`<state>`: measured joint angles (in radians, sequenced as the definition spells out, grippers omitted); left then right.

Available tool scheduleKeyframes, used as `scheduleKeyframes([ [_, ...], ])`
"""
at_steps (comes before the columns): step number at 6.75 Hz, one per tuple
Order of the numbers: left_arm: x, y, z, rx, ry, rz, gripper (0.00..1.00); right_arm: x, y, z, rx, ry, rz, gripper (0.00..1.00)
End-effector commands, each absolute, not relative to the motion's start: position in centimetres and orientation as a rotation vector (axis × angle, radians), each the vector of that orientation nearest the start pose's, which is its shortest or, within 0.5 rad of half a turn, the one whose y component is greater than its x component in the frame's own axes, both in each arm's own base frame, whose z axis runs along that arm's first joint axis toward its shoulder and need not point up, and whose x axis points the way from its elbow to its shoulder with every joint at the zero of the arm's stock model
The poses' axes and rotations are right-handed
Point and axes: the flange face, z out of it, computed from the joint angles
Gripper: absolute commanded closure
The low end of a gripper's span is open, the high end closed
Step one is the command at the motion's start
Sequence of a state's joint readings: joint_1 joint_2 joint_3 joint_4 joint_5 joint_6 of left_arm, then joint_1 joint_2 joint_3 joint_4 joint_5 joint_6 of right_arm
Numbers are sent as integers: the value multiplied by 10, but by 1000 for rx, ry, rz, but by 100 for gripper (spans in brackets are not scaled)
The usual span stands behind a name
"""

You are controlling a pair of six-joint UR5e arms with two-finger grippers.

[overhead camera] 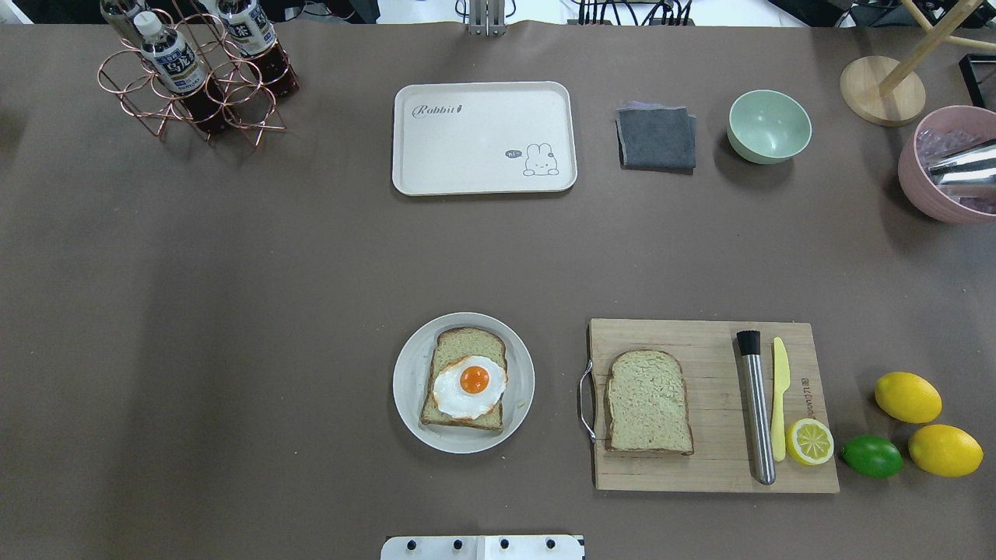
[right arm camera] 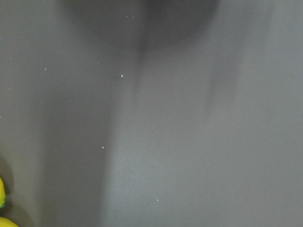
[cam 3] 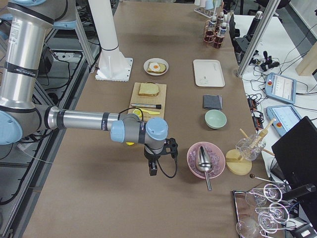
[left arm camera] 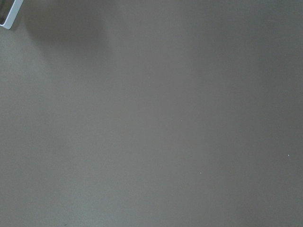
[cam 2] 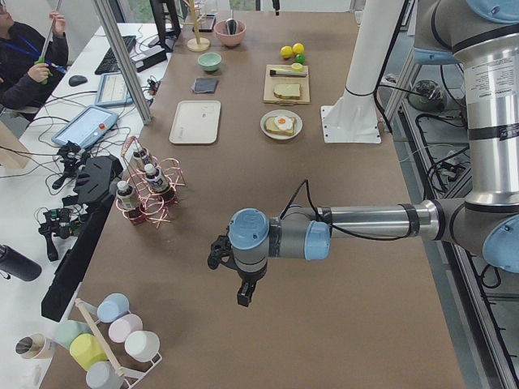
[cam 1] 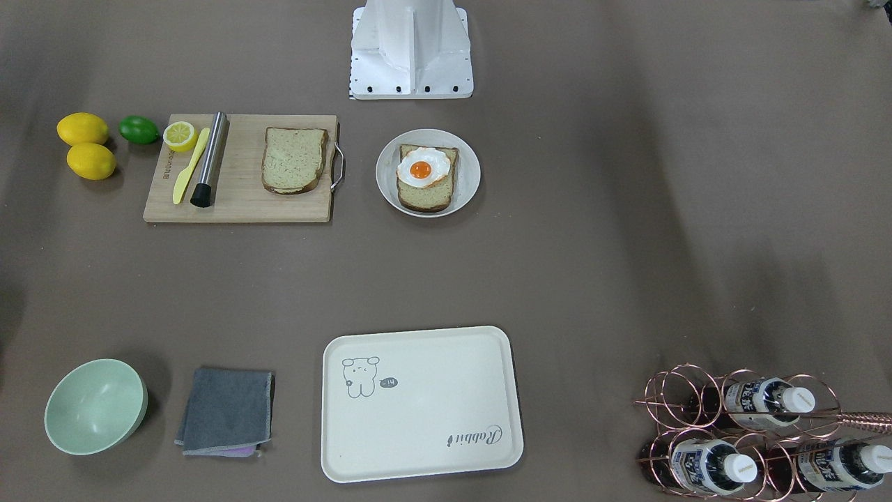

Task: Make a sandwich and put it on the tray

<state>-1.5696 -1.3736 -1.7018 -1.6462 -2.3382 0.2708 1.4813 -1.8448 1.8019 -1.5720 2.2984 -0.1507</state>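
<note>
One bread slice [overhead camera: 467, 346] lies on a round white plate [overhead camera: 406, 381] with the fried egg [overhead camera: 469, 385] on top. The second bread slice [overhead camera: 648, 400] lies bare on the wooden cutting board [overhead camera: 700, 350]. The cream tray [overhead camera: 482, 148] stands apart at the table's far side with nothing on it. My left gripper [cam 2: 242, 293] hangs over bare table far out on my left. My right gripper [cam 3: 153, 168] hangs over bare table far out on my right. Both show only in the side views, so I cannot tell whether they are open or shut.
On the board lie a steel muddler [overhead camera: 755, 404], a yellow knife [overhead camera: 780, 397] and a half lemon [overhead camera: 809, 441]. Two lemons [overhead camera: 907, 397] and a lime [overhead camera: 871, 456] lie beside it. A grey cloth [overhead camera: 657, 138], green bowl [overhead camera: 769, 126], pink bowl [overhead camera: 945, 167] and bottle rack [overhead camera: 194, 74] stand along the far edge.
</note>
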Motion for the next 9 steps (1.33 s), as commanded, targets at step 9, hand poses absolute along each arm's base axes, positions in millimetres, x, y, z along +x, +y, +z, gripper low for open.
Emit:
scheduleKeyframes([
  [9, -64, -403, 689, 77, 766, 244, 2, 29, -379, 660, -10, -783, -215, 0],
])
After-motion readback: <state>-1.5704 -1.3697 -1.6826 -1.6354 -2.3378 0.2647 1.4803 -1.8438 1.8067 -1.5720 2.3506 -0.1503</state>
